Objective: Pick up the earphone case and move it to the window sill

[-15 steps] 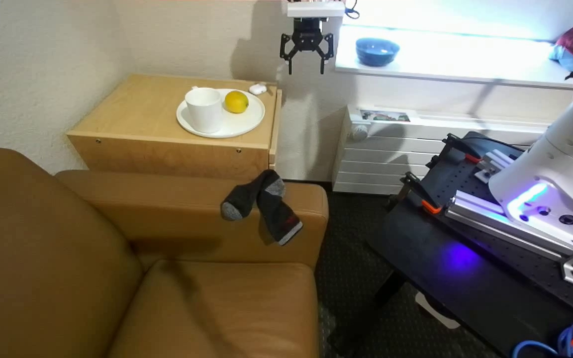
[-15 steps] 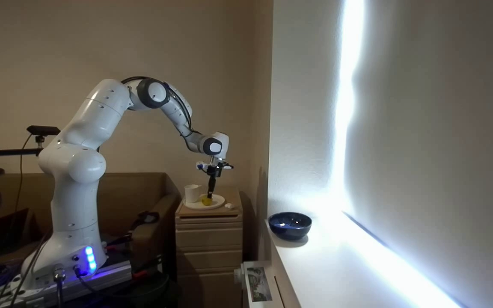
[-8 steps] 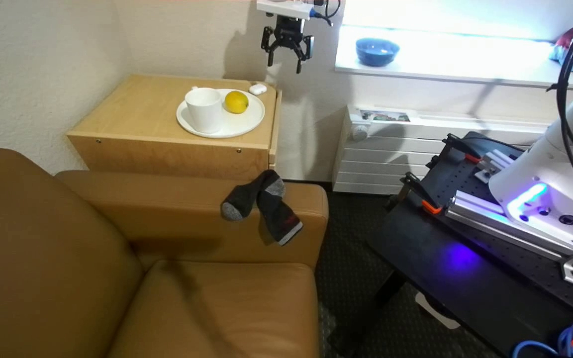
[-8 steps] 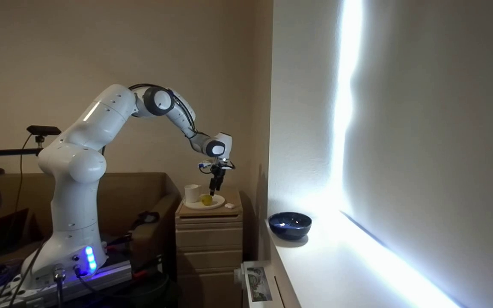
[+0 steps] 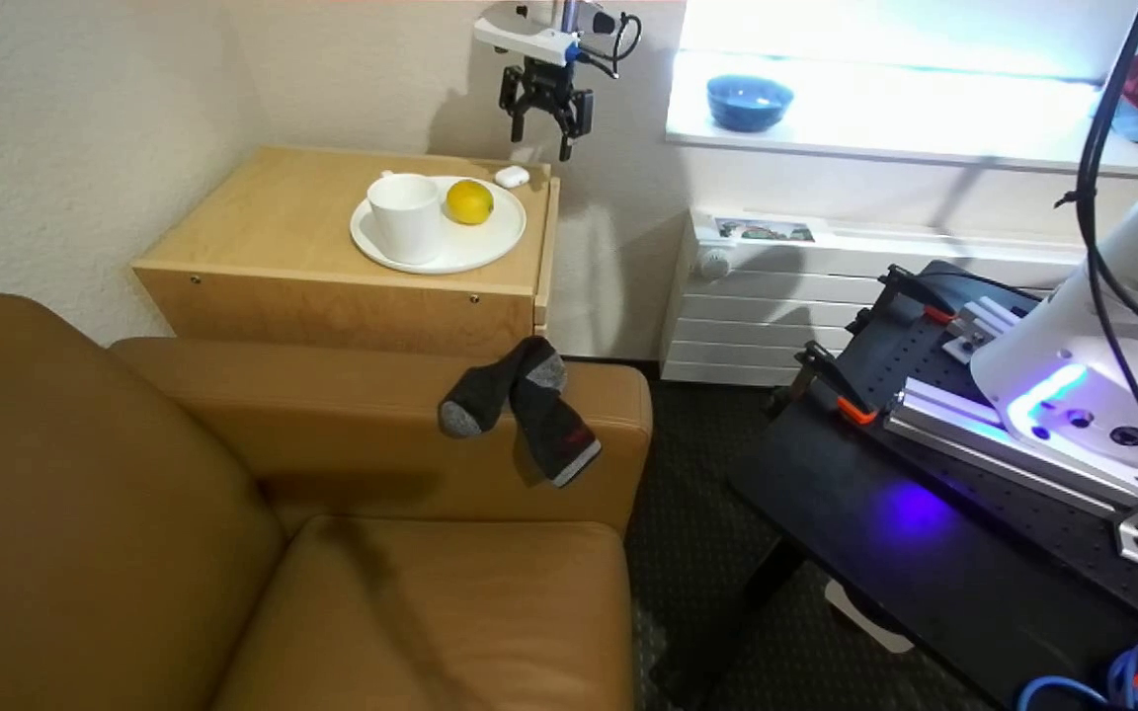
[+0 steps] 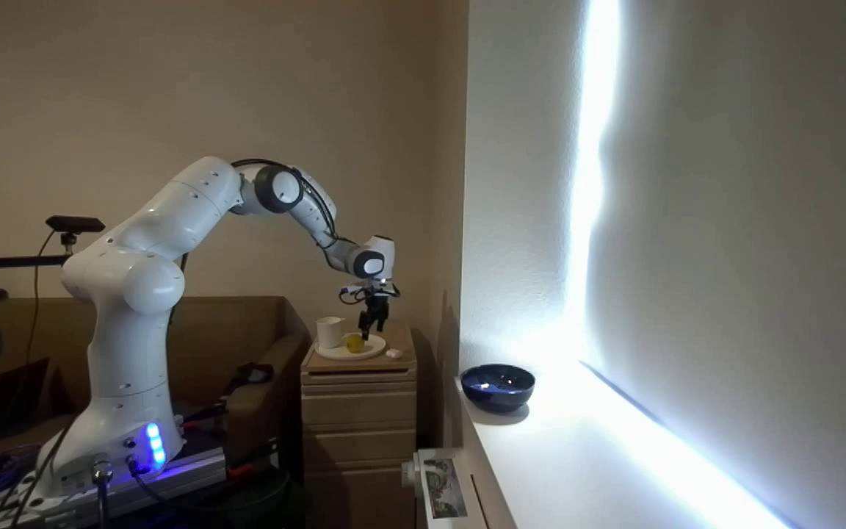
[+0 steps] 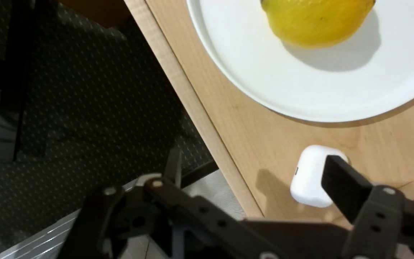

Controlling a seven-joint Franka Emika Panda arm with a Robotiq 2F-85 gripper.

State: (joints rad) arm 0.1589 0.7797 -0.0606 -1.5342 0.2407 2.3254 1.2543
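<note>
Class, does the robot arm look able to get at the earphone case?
Probably yes: the open claw hangs nearby, higher up, and nothing lies on the earphone case beside the plate.

One gripper [image 5: 541, 144] (two fingers [image 7: 347, 189]); one earphone case [image 7: 309, 180]; one plate [image 5: 485, 243]; one cup [image 5: 407, 222]; one lemon [image 5: 470, 202]

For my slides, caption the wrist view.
Open gripper hovers near the earphone case beside a plate holding a lemon.

No legible text anywhere.
</note>
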